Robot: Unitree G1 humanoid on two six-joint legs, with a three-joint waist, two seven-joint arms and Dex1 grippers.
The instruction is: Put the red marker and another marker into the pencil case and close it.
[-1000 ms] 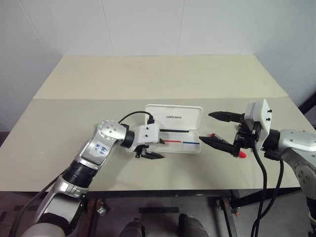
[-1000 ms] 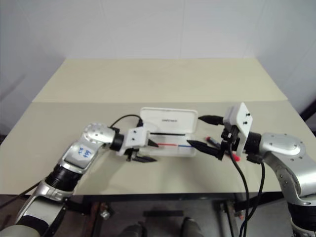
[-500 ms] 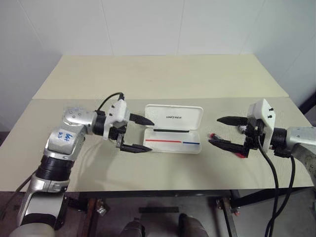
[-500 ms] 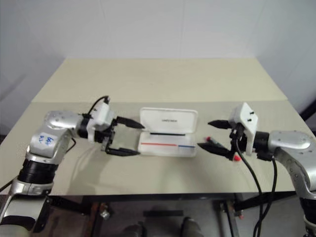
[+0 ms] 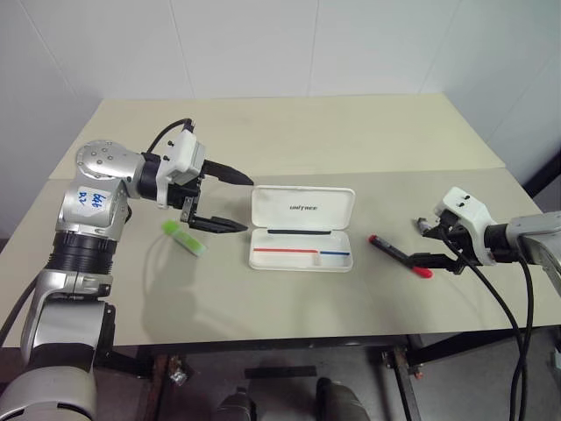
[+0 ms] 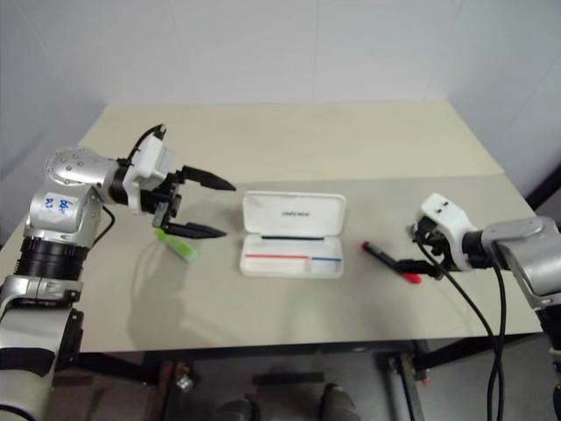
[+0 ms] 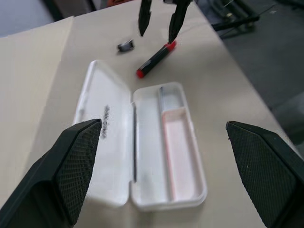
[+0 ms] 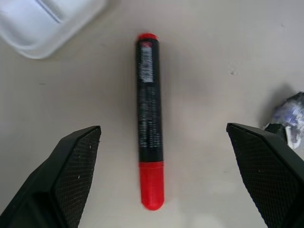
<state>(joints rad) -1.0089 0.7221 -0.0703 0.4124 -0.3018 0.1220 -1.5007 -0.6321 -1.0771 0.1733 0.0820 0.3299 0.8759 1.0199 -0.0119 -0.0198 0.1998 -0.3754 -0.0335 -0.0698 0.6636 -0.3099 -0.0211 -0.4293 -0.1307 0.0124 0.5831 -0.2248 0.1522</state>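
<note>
Pencil case (image 5: 301, 226) now lying open mid-table (image 5: 289, 132), lid folded back, both compartments empty. Left hand (image 5: 216, 196) pulled away leftward and raised since a second ago, fingers spread wide, holding nothing; green marker (image 5: 185, 238) uncovered on the table just below it, left of the case. Right hand (image 5: 433, 242) dropped lower and further right, fingers apart, straddling the red marker (image 8: 149, 118), which lies flat right of the case. Opening apparently finished; red marker pickup likely next.

Both arms reach out — left gripper (image 5: 224, 199) raised, right gripper (image 5: 436, 243) low, each spread wide.
</note>
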